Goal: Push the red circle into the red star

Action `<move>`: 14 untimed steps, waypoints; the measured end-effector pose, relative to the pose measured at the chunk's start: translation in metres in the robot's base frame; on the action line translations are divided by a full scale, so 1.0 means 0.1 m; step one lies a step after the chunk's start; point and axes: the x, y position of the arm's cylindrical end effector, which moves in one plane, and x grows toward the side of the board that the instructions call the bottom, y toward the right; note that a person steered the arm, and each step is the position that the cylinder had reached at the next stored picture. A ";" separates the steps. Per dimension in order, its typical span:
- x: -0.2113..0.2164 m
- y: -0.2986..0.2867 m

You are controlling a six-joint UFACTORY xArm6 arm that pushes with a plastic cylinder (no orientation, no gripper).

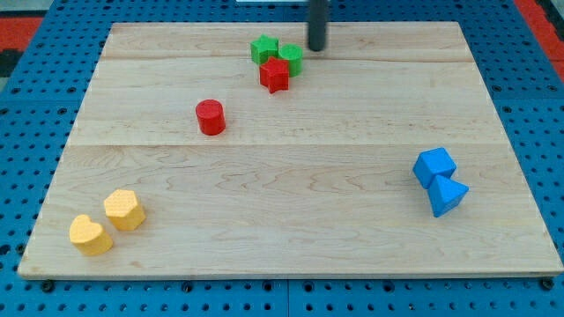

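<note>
Wooden board [291, 220], wide and mostly bare. My tip [316, 47] near the top edge, just right of the green blocks [275, 53], touching nothing, no hand to clench. Red star [274, 76] touching those greens. Red circle [211, 117] apart, lower left of star, awaiting a push from its far side.

Wooden desk [291, 220] carries red circle [211, 117], red star [274, 76] touching two green blocks [263, 49], blue pair [435, 165], yellow pair [124, 210].
</note>
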 end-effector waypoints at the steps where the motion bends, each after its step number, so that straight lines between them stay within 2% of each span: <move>1: 0.60 -0.16; 3: 0.99 -1.10; 5: 0.57 -1.24; 6: 0.89 -1.03; 7: 1.77 -1.13; 8: 2.03 -1.34; 9: 1.64 -1.92; 12: 1.00 -2.15; 13: 1.00 -2.58; 14: 0.72 -2.56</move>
